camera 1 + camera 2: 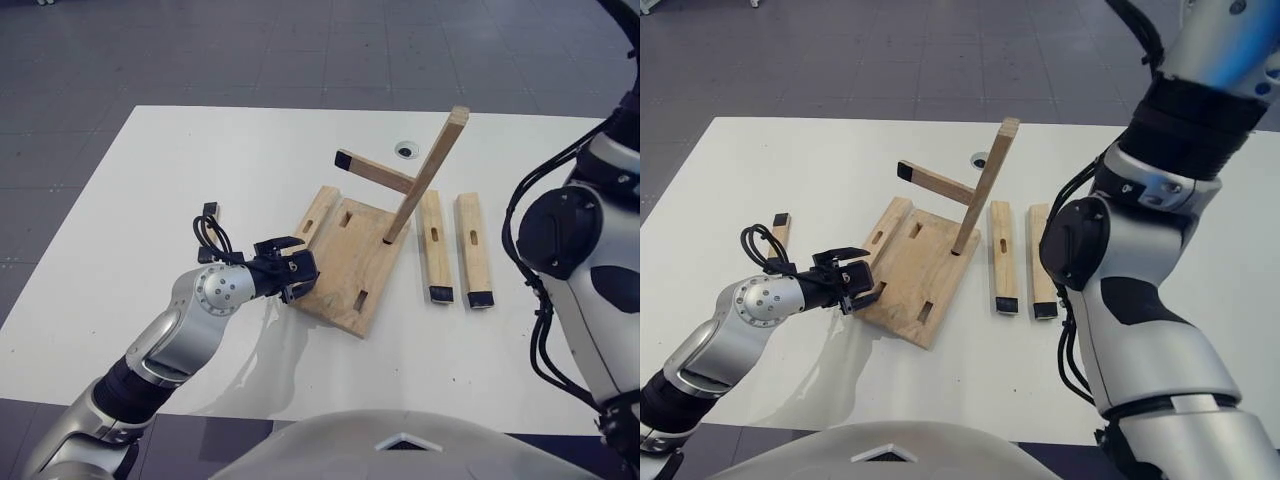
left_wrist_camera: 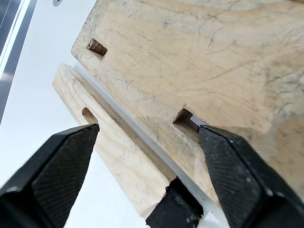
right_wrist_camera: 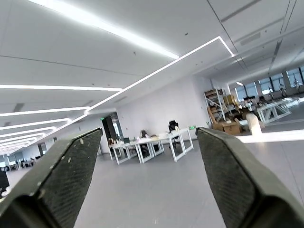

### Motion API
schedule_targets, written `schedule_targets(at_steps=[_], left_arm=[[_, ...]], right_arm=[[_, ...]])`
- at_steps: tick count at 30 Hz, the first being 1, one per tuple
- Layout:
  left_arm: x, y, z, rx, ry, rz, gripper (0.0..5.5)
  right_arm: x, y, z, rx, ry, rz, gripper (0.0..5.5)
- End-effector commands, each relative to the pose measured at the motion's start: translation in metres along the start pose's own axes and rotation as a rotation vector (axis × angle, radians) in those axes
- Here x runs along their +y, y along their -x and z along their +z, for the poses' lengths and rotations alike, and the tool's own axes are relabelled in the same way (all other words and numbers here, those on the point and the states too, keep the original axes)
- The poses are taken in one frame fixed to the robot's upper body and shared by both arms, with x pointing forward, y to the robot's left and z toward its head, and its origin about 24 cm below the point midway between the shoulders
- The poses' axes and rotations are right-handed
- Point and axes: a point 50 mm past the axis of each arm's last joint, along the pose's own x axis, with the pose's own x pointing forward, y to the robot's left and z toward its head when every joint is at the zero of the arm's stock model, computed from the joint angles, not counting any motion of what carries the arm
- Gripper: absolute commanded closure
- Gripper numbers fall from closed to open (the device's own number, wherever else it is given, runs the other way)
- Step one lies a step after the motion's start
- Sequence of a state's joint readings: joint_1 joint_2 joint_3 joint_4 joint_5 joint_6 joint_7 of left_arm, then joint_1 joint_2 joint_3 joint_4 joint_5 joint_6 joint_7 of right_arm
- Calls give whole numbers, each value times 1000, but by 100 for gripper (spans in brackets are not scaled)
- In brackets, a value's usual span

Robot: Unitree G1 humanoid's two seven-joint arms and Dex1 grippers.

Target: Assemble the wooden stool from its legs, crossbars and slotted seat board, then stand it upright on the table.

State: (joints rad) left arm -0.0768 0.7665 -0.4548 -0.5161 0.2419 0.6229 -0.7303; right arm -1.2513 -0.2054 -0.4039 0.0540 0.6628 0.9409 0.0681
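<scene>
Fitting legs into the seat board (image 1: 345, 268) looks to be the step in hand; board lies flat on the table (image 1: 150, 190), slots up; one leg (image 1: 428, 170) stands tilted in a slot on the board's right side, with a crossbar (image 1: 378, 172) jutting from it toward the robot's left, its black-capped end free in the air; two loose legs (image 1: 432, 245) lie side by side just right of the board; another, the edge leg (image 1: 318, 212), lies along the board's left edge, and I cannot tell whether it is tucked partly under; left gripper (image 1: 290, 268) sits low at the board's near-left corner, fingers (image 2: 61, 161) apart and empty, straddling the edge leg's capped end and the board's rim; right gripper (image 3: 148, 137) points toward the ceiling, fingers apart, empty; judgement: one leg seated, most of the assembly ahead; next move calls for closing on the edge leg alone, not the rim with it, then lifting, uprighting and lining its end with an open slot; risk: nudging the board and toppling the tilted leg.
</scene>
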Motion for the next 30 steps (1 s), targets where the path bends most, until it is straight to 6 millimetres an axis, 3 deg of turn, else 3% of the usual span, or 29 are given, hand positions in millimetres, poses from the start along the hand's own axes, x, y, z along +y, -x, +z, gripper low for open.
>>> schedule_targets(at_steps=[1,2,4,9,11,16,20,22,24,27,30], left_arm=[[-25,-8,-14,65,78,-133,162],[-24,-8,-14,64,78,-131,162],[-22,-8,-13,62,78,-128,162],[-24,-10,-11,57,92,-118,162],[-25,-11,-11,56,100,-114,162],[-37,-12,-8,49,157,-110,162],[-43,-6,-14,111,329,7,162],[-44,-1,-9,120,452,83,162],[-42,4,1,98,536,142,162],[-37,11,19,47,568,153,162],[-30,19,30,16,559,148,162]], right_arm=[[-44,76,-178,638,-148,-204,187],[-47,97,-201,717,-174,-239,187],[-44,111,-214,740,-192,-254,187],[-41,81,-185,554,-210,-238,187],[-37,64,-165,454,-224,-212,187],[-28,25,-81,162,-198,-131,187],[-33,30,-9,-50,35,-210,187],[-38,44,1,-65,192,-308,187],[-51,66,-12,4,251,-437,187],[-81,127,-73,272,252,-657,187],[-80,186,-129,538,197,-758,187]])
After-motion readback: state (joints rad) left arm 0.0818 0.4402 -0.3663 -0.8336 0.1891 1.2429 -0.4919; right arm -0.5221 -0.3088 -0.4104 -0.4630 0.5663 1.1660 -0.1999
